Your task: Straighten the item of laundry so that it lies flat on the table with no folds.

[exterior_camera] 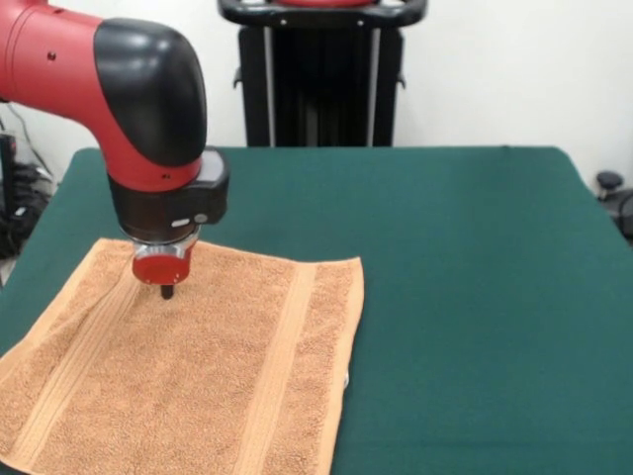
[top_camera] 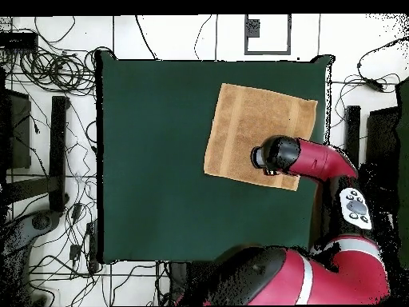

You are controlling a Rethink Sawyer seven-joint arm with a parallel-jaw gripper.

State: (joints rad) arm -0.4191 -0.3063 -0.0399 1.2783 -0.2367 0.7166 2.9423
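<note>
The light orange-tan towel (exterior_camera: pixel 188 366) lies spread flat on the dark green table (exterior_camera: pixel 475 297) at the front left, with two woven bands running across it and its near end cut off by the picture's bottom edge. In the overhead view the towel (top_camera: pixel 248 120) lies near the table's (top_camera: pixel 160 160) upper right corner, slightly rotated. My gripper (exterior_camera: pixel 167 291) points straight down over the towel's far left part, its dark tip at or just above the cloth. In the overhead view the arm's head (top_camera: pixel 272 154) covers the gripper, over the towel's lower right part.
The robot's black pedestal (exterior_camera: pixel 321 69) stands behind the table's far edge. Open green table stretches right of the towel. Cables and dark stands (top_camera: pixel 56 152) lie on the floor around the table in the overhead view.
</note>
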